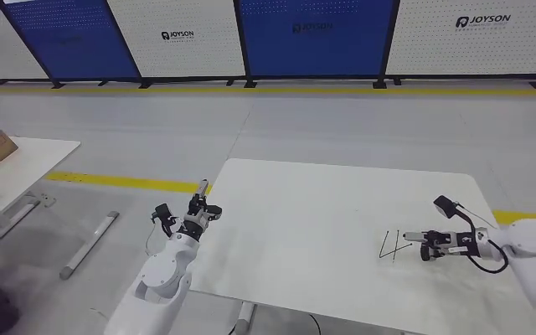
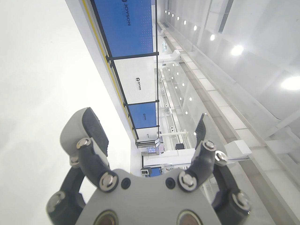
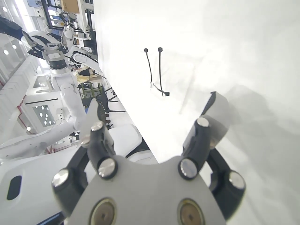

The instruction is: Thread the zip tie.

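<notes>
Zip ties [image 3: 159,66] lie loose and unthreaded, so the work looks unstarted. At the worktop's [image 1: 318,226] left edge the left tool [image 2: 146,122] hangs apart and empty. The ties rest near the right side, just ahead of the right tool [image 3: 153,101], likewise apart and empty.

Bright, even light falls from overhead. In the top view the table [image 1: 335,234] at centre frame is evenly lit with no hard shadows, and the floor [image 1: 251,126] in the upper half shows a soft sheen. In the left wrist view the round ceiling lamps [image 2: 236,50] bloom into glare, and the partition panels [image 2: 121,19] bow from wide-angle distortion. In the right wrist view the tabletop is washed almost to white, and the dark zip ties [image 3: 159,69] cast only faint, pale shadows
</notes>
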